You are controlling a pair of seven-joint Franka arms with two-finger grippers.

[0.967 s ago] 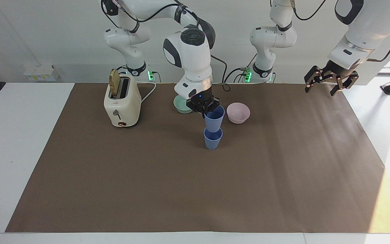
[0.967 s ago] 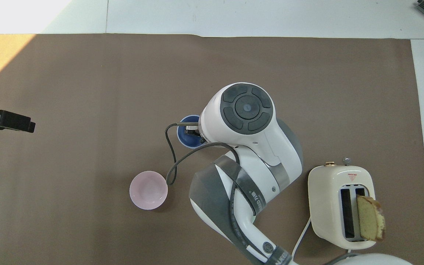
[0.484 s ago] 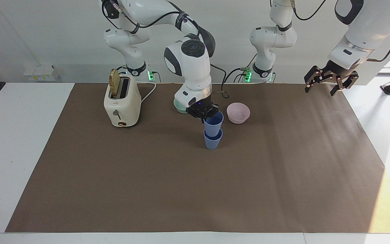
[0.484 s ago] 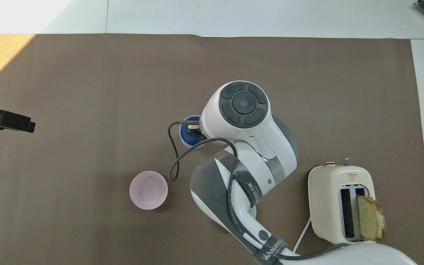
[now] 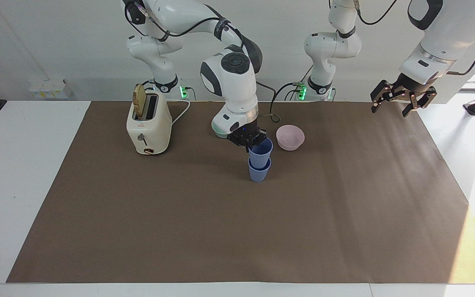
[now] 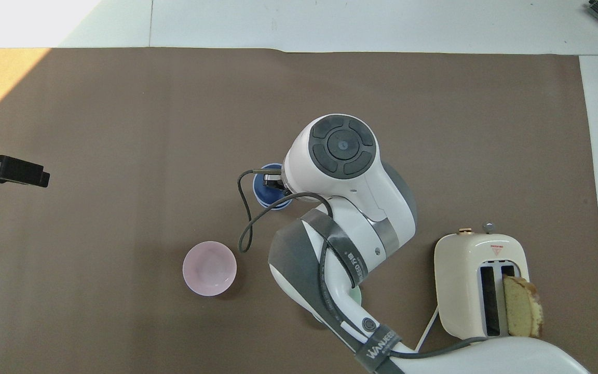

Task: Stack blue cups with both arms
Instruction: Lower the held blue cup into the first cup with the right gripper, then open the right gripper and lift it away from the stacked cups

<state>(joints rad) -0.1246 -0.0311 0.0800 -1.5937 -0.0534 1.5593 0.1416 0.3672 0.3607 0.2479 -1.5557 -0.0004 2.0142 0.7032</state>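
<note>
Two blue cups stand mid-table. The lower blue cup [image 5: 259,173] sits on the brown mat. The upper blue cup [image 5: 261,151] is nested partway into it. My right gripper [image 5: 249,142] is shut on the upper cup's rim at the side toward the toaster. In the overhead view the right arm hides only part of the cups [image 6: 267,193]; most of the rim, the blue inside and my right gripper [image 6: 273,182] show. My left gripper [image 5: 400,101] waits open and empty, raised over the mat's edge at the left arm's end; it also shows in the overhead view [image 6: 8,171].
A cream toaster [image 5: 149,123] with a bread slice [image 5: 139,100] stands toward the right arm's end. A pink bowl [image 5: 290,137] sits beside the cups, nearer to the robots. A mint-green bowl [image 5: 217,131] is mostly hidden by the right arm.
My right gripper has come down with the upper cup, which now sits deeper in the lower cup. The left arm has not moved.
</note>
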